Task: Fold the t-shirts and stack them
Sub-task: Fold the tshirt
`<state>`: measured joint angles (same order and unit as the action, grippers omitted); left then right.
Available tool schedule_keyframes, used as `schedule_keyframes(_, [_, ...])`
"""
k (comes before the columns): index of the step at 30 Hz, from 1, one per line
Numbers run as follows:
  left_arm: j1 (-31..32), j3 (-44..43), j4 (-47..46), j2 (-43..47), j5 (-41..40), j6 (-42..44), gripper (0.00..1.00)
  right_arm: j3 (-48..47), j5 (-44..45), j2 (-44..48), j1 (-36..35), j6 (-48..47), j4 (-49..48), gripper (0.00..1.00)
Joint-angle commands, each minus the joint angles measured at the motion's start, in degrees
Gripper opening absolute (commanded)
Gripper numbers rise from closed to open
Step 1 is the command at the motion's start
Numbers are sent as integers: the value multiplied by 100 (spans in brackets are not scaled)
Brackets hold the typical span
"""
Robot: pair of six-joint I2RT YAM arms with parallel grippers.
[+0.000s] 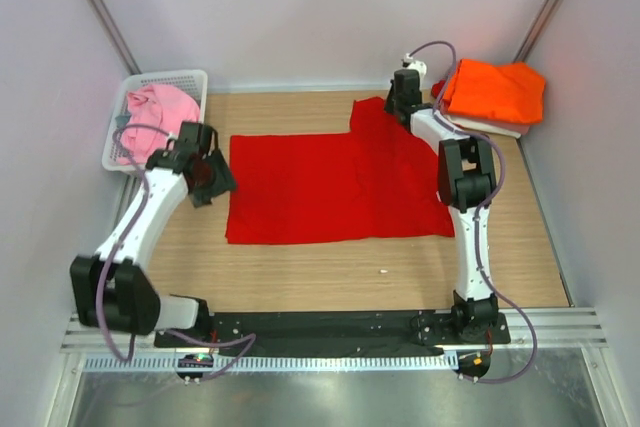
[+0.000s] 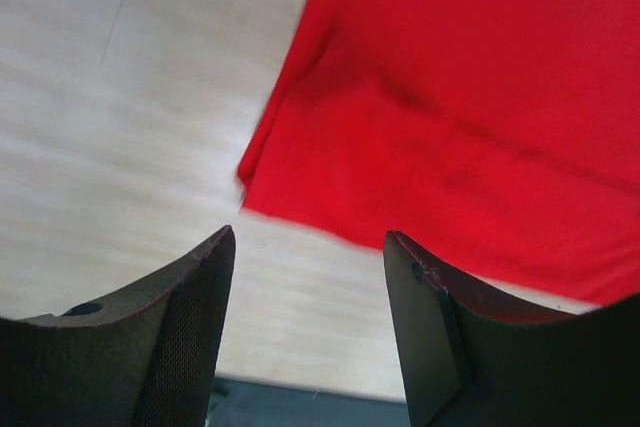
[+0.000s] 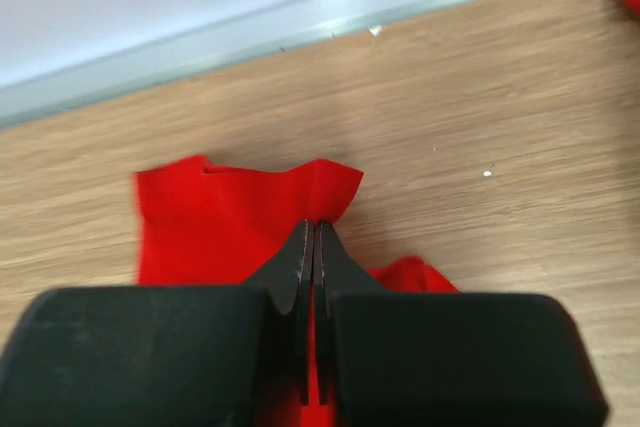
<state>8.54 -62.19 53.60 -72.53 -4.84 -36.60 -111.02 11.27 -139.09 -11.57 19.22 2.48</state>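
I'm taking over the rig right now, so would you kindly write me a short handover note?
Right hand: shut on the far corner of the red t-shirt.
Left hand: open, empty, by its left edge.
The red t-shirt lies spread mid-table, unfolded.
The orange t-shirt sits folded on a white folded cloth, far right.
The pink t-shirt is bunched in the basket, far left.
Left: fold red, then pink, stack both.

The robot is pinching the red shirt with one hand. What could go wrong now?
1. The right gripper pinches only the edge of the red t-shirt at its sleeve; the cloth might slip out when pulled.
2. The left gripper is open, holding nothing, so a one-sided pull could bunch the shirt.
3. The orange t-shirt lies close by the right gripper; a swing might knock it.
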Motion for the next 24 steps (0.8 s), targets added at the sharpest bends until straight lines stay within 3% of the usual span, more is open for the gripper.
schedule_keyframes(1, [-27,-880,-1131,-1073,-315,-356,63,607,78,1049,-56,143,-1301,1])
schedule_keyframes(6, [-27,-2322,-1685,-2719,-1165,-252,62,1187,-133,1515,-91,152,-1654,2])
schedule_keyframes(11, [-54,-3903,-1494,-4712,-1414,-102,60,1259,-239,1595,-100,169,-1699,2])
schedule_keyframes(16, [-89,-4853,-1379,-5543,-1572,4,59,1311,-353,1639,-91,205,-1716,1])
schedule_keyframes(24, [-194,-5557,-1537,-6193,-1511,-93,58,1346,-529,1648,-100,301,-1716,2])
